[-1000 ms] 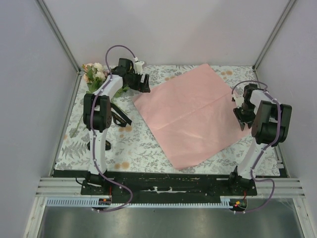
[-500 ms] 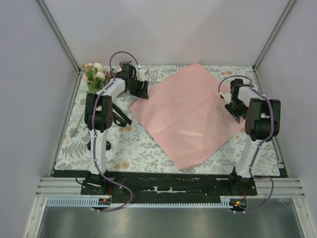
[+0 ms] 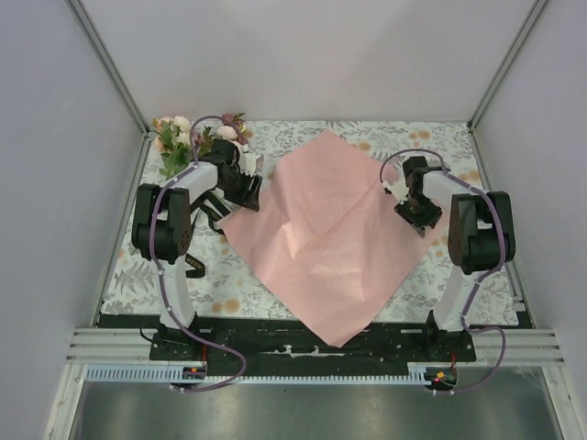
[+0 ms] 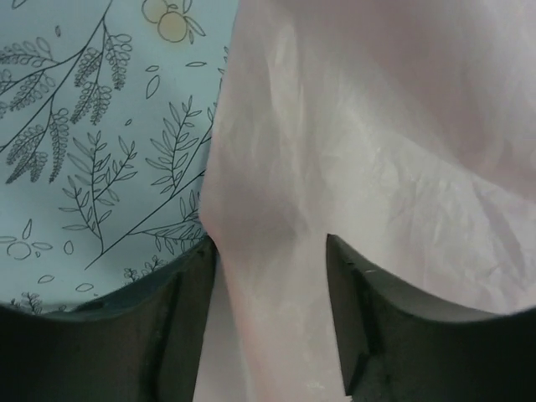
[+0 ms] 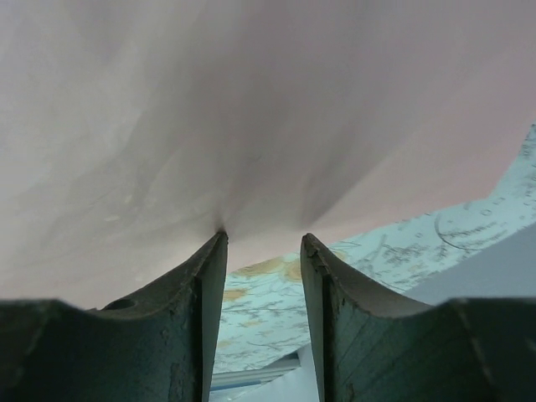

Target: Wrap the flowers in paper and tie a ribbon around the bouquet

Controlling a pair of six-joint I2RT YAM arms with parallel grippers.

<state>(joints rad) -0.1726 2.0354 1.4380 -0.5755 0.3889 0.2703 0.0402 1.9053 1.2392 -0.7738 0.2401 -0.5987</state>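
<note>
On the patterned desk (image 3: 211, 280), the paper (image 3: 321, 229) has been dragged and turned. One corner is straddled, unclamped, by the half-open left claw (image 4: 268, 243), another pressed by the half-open right claw (image 5: 264, 236). The flowers (image 3: 183, 137), behind the left claw, are not yet wrapped.

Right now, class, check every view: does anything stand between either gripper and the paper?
Nothing visible. The left corner of the paper lies between the open jaws of the left gripper, and the right gripper has its open jaws at the right corner.
</note>
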